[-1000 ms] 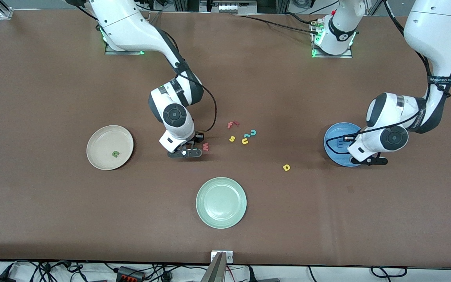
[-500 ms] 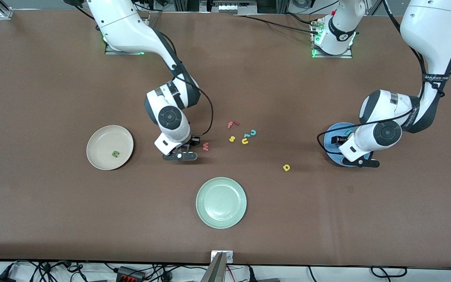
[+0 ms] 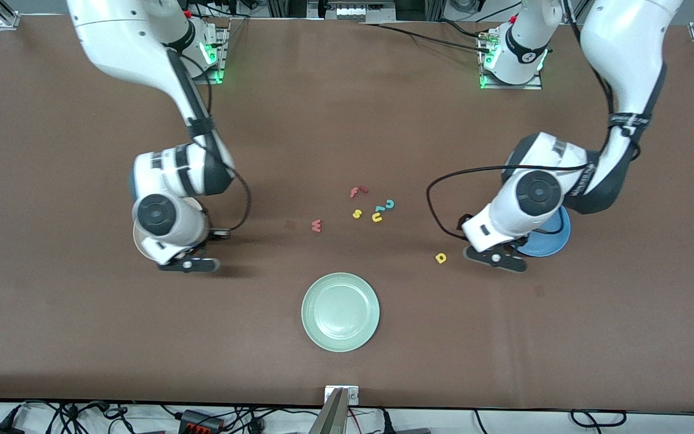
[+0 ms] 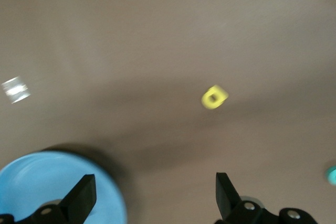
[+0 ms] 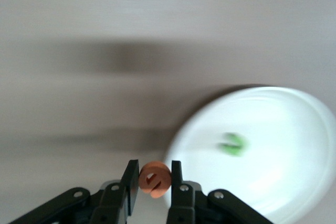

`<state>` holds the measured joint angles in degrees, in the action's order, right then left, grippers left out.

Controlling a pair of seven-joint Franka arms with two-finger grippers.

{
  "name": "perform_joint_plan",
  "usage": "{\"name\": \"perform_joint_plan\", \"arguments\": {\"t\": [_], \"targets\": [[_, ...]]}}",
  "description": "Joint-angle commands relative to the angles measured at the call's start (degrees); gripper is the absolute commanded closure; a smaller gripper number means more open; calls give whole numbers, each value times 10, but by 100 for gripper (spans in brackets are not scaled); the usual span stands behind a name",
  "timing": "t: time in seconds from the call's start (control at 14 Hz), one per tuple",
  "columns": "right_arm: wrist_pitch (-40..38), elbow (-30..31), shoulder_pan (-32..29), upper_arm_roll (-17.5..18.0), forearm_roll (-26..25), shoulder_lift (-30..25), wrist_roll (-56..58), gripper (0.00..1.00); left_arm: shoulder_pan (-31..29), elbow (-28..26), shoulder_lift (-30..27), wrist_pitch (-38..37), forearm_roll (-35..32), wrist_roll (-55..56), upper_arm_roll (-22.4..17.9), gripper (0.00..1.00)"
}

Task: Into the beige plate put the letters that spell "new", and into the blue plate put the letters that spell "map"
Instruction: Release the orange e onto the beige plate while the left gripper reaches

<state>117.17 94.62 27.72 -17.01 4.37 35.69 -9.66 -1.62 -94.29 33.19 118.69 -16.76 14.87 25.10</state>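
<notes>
My right gripper (image 5: 153, 179) is shut on the orange e (image 5: 155, 178) and hangs at the rim of the beige plate (image 5: 294, 182). The green n (image 5: 231, 144) lies in that plate. The salmon-red w (image 3: 316, 225) lies on the table mid-way between the arms. My left gripper (image 4: 154, 195) is open and empty, over the table between the blue plate (image 3: 555, 241) and the yellow p (image 3: 441, 258). The left wrist view shows the yellow p (image 4: 214, 98) ahead of the fingers and the blue plate (image 4: 52, 187) by one finger. The left arm hides most of the blue plate.
A red f (image 3: 358, 191), yellow s (image 3: 357, 213), yellow u (image 3: 377, 217) and a teal hook letter (image 3: 389, 204) cluster at mid-table. A pale green plate (image 3: 340, 311) sits nearer the front camera.
My right gripper carried the orange e from beside the w to the beige plate's rim. My left gripper opened and moved off the blue plate toward the yellow p.
</notes>
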Motion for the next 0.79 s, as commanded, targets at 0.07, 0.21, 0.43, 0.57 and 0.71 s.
{"name": "perform_joint_plan", "arguments": {"t": [0.07,0.21,0.43,0.57,0.71], "targets": [[-12,62,-13,-21,-1,-31,44,79,17,111,114,-4,9,62,-1,0],[-11,97,-21,-21,-1,-47,58,79,18,147,158,6,11,61,-1,0],[-6,121,-19,-20,4,-51,61,79,29,149,176,58,7,80,-1,0],[-4,125,-17,-18,6,-50,61,78,42,140,175,57,1,110,-7,0],[8,124,-15,-18,6,-46,61,69,52,140,175,55,-18,120,-13,1]]}}
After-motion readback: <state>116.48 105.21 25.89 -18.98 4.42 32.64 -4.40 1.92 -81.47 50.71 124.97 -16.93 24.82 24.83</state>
